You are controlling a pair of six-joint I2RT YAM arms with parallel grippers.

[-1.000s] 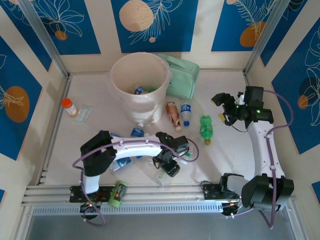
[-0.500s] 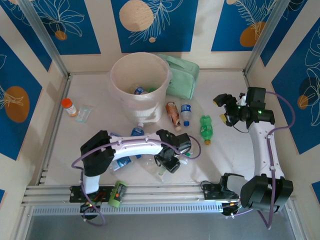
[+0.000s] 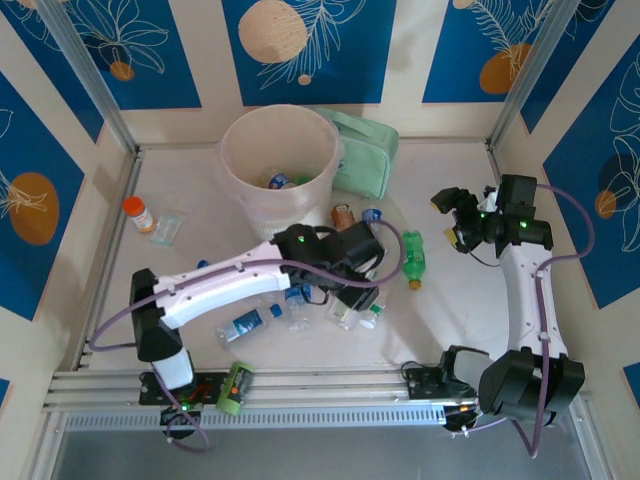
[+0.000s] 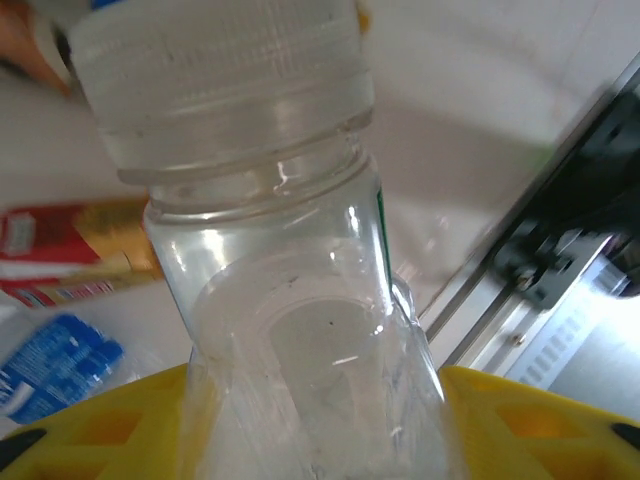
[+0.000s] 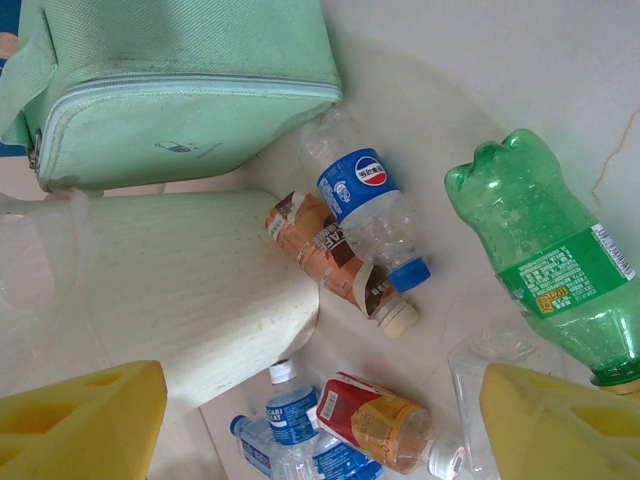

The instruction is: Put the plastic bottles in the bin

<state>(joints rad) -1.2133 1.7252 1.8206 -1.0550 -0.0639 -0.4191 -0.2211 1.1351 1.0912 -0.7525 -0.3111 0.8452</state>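
White table [image 3: 455,310] strewn with plastic bottles [image 3: 412,255], blue leaf-print walls [image 3: 300,50]

Bin [image 3: 280,165]: cream bucket, upright, bottles inside.
Green bottle [image 3: 412,257]: lying flat, right of bin.
Clear bottle [image 4: 300,330]: clamped in left gripper [image 4: 320,430].

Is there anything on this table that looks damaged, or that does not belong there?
Yes. The brown-labelled bottle lying beside the bin has a torn, peeling label. A mint-green case lies next to the bin at the back, and it is not a bottle.
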